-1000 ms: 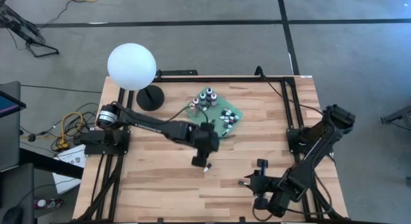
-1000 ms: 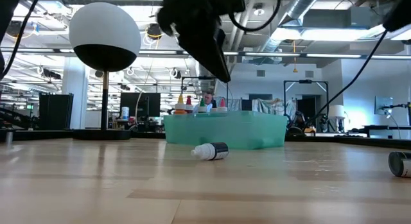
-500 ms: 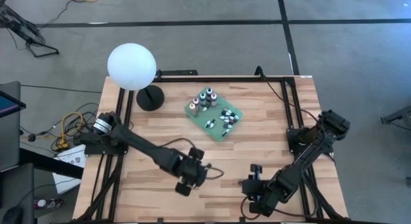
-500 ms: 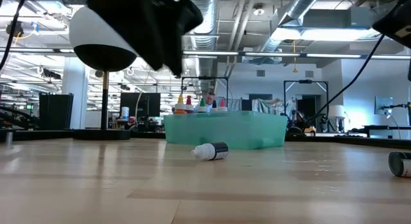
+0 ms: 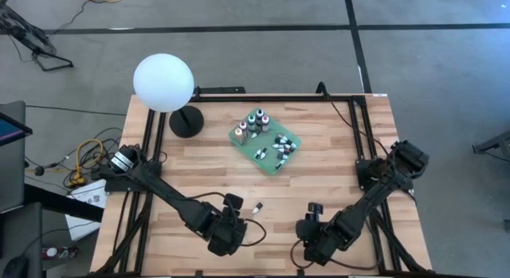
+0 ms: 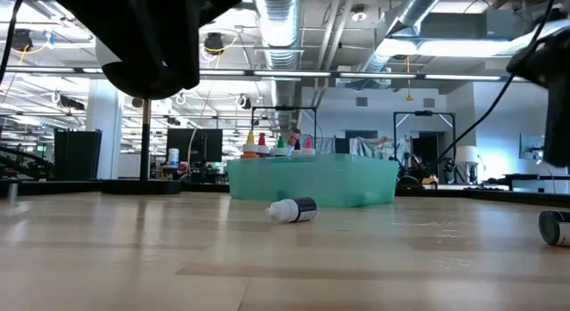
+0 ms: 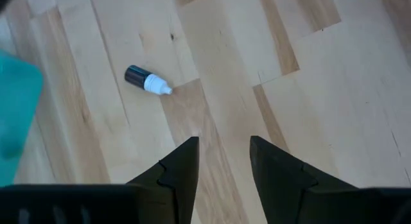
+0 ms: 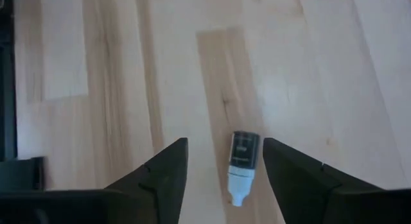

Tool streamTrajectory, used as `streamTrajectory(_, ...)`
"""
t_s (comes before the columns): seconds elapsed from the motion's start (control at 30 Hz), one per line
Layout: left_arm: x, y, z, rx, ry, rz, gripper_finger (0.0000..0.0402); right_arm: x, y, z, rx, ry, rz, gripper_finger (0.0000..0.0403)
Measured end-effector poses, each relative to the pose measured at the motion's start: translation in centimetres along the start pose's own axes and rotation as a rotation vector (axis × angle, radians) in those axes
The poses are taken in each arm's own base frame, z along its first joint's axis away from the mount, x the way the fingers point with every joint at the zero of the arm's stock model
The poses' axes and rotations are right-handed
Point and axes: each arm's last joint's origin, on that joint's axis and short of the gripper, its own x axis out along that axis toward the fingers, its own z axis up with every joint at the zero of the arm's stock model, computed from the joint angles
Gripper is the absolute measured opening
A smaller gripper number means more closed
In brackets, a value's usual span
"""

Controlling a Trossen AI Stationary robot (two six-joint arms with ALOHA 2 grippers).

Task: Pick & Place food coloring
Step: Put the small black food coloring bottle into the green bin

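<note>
A small dark food coloring bottle [image 5: 257, 207] with a white tip lies on its side on the wooden table, also in the low view [image 6: 292, 209] and left wrist view [image 7: 146, 79]. My left gripper [image 5: 229, 232] hovers open and holds nothing, nearer the front edge and to the left of this bottle [image 7: 223, 166]. A second bottle [image 8: 243, 165] lies on its side near the front edge [image 6: 557, 227]. My right gripper [image 8: 226, 169] hangs open above it, one finger to either side, touching nothing. More bottles stand and lie in the green tray [image 5: 267, 142].
A white globe lamp [image 5: 163, 83] on a black base [image 5: 186, 121] stands at the table's far left. The green tray [image 6: 312, 182] sits at the far middle. Bare wood spreads between the tray and both grippers. Cables lie on the floor left of the table.
My left gripper has swung from beside the tray, past the lying bottle, toward the table's near edge and to the left, carrying nothing. The bottle has stayed where it lay. My right gripper has sunk and shifted left toward the second bottle.
</note>
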Motion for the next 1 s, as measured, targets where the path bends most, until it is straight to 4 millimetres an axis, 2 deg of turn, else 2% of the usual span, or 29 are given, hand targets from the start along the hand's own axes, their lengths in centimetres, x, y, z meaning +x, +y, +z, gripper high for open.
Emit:
streamTrajectory(0.23, -0.1, -0.3, 0.0, -0.009, -0.002, -0.002, 0.0122, 0.4, -0.7, 0.6, 0.026, 0.027, -0.004, 0.0200)
streamTrajectory(0.83, -0.3, -0.8, -0.3, 0.002, -0.003, 0.065, 0.0122, 0.4, -0.6, 0.3, 0.069, 0.044, -0.002, 0.0191)
streamTrajectory(1.0, -0.2, -0.8, -0.3, -0.004, 0.001, 0.070, 0.0122, 1.2, -1.5, -0.6, 0.121, 0.099, -0.011, 0.0196)
